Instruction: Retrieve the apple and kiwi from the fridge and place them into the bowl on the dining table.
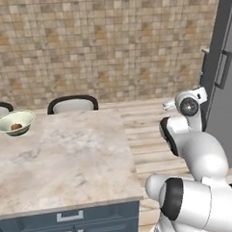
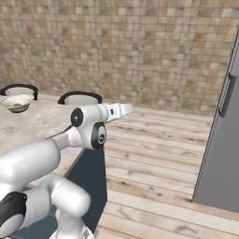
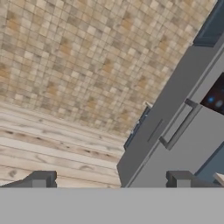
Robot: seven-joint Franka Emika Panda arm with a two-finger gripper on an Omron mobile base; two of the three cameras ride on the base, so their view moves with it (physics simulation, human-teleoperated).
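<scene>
Here, smooth grey slab-sided fridge [image 3: 175, 131].

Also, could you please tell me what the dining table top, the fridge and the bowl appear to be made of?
The dining table top looks like polished stone, likely marble: beige with soft cloudy veining. Its base is dark navy, seemingly painted panels. The fridge reads as matte grey metal, plain and even, with darker bar handles. The bowl looks like glazed ceramic, pale greenish-white with a thin rim, though plastic cannot be ruled out.

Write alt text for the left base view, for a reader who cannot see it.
A pale bowl holding a reddish-brown apple sits at the far left of the beige marbled dining table. The white robot arm rises at lower right, before the grey fridge.
</scene>
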